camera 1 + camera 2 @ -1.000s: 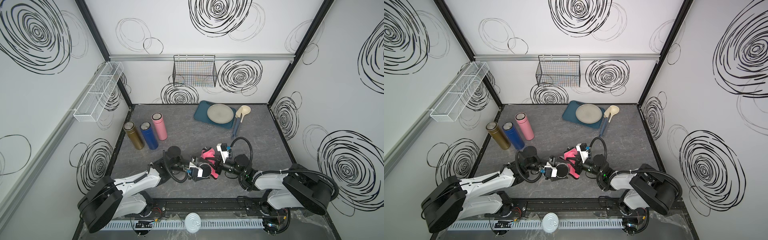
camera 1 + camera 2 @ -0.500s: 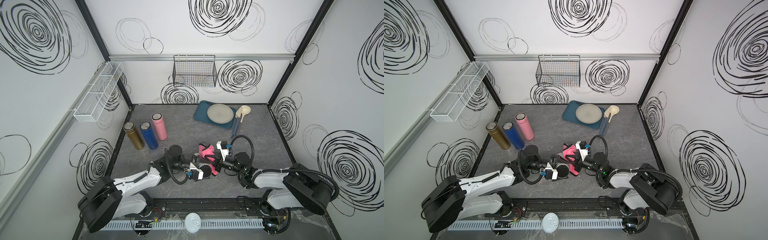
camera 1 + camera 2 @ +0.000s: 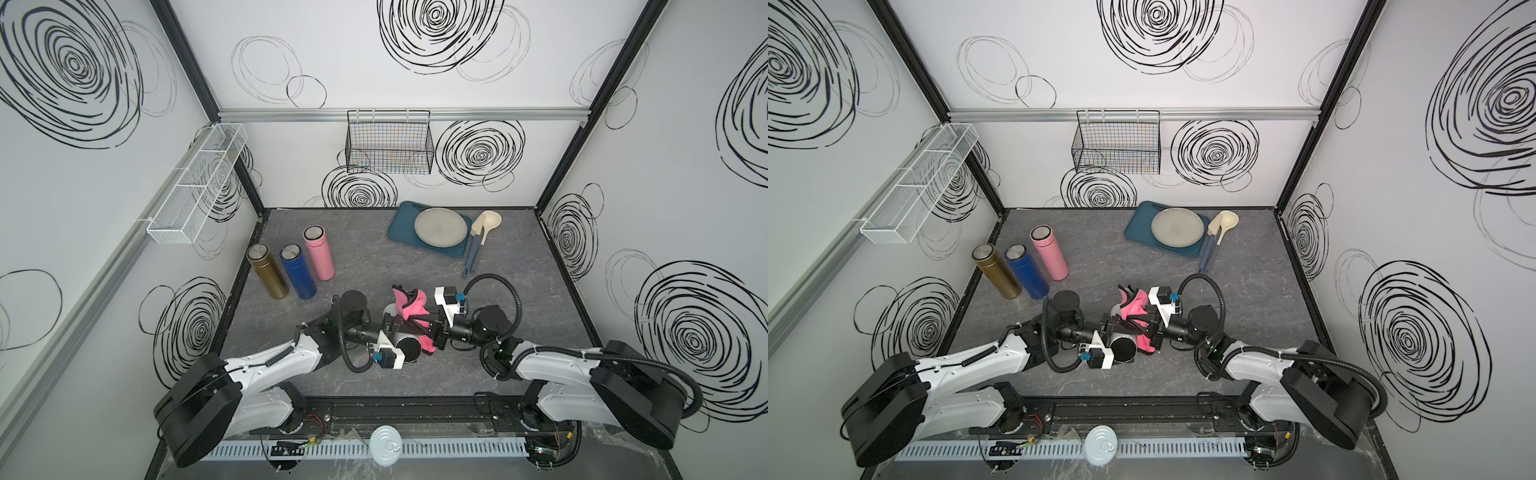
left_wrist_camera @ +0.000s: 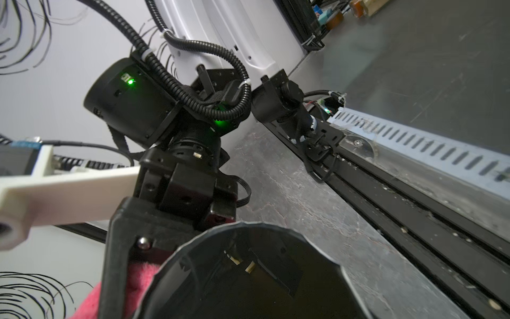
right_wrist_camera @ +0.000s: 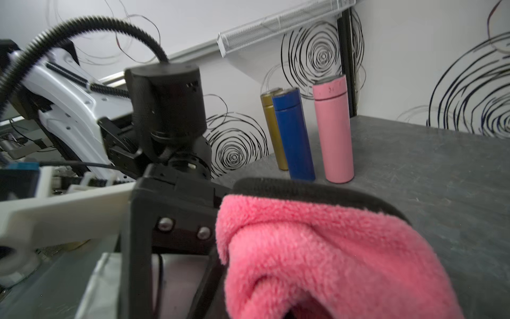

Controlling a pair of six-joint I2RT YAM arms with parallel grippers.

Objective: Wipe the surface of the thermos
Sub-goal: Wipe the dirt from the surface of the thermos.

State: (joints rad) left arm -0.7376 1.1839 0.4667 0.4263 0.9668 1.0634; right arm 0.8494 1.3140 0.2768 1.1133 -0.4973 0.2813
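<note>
A silver thermos (image 3: 400, 335) lies horizontal above the table's front middle, its black base (image 3: 1123, 350) toward the front. My left gripper (image 3: 394, 332) is shut on its body from the left. In the left wrist view the base (image 4: 248, 279) fills the foreground and hides my own jaws. A pink cloth (image 3: 410, 305) with a dark edge drapes over the thermos's top and right side. My right gripper (image 3: 430, 332) is shut on this cloth (image 5: 317, 248), pressed against the thermos (image 5: 179, 276) from the right. Both grippers face each other (image 3: 1106, 330) (image 3: 1152, 332).
Gold (image 3: 268, 270), blue (image 3: 297, 270) and pink (image 3: 319, 251) thermoses stand at the left. A blue tray (image 3: 399, 232) with a plate (image 3: 440, 226) and a ladle (image 3: 480, 237) sit at the back right. A wire basket (image 3: 388, 145) hangs on the back wall.
The thermos's black base has tipped toward the front as the left gripper shifted slightly forward. The cloth has slid a little along the thermos. Both grips are unchanged.
</note>
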